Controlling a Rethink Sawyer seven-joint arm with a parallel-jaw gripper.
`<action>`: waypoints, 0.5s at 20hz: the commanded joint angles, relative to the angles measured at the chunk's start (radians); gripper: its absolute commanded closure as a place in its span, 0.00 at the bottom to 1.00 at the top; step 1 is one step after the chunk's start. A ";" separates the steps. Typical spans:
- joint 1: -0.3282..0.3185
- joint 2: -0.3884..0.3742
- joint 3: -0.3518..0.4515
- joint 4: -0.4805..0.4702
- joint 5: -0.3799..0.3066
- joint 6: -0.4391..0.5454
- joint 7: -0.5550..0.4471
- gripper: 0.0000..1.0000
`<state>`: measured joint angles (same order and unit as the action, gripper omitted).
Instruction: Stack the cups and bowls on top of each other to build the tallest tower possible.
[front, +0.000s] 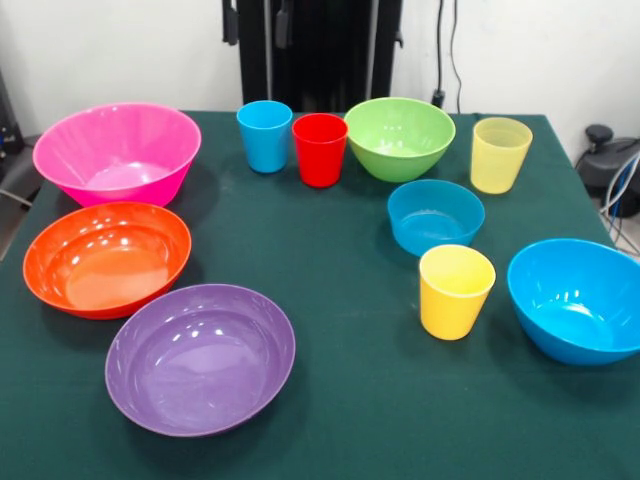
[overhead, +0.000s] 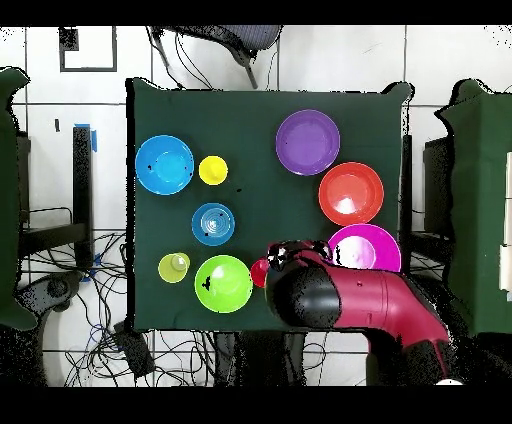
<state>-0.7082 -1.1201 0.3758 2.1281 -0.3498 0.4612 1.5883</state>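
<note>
On the green table (front: 350, 400), ten cups and bowls apart and upright, unstacked, pincer open

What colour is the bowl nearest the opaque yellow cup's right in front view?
Blue bowl, clearest in the front view.

Overhead, the arm (overhead: 350, 305) hides the blue cup and part of the pink bowl (overhead: 370, 243)

Bright even overhead light, soft shadows, glare spots on purple bowl (front: 200, 358), sharp focus
</note>
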 joint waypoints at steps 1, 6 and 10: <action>-0.072 0.111 0.166 -0.017 -0.108 0.031 -0.236 0.00; -0.106 0.149 0.206 -0.082 -0.146 0.096 -0.245 0.00; -0.114 0.197 0.202 -0.138 -0.190 0.113 -0.219 0.00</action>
<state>-0.8284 -1.0209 0.4985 2.0743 -0.4304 0.4630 1.5883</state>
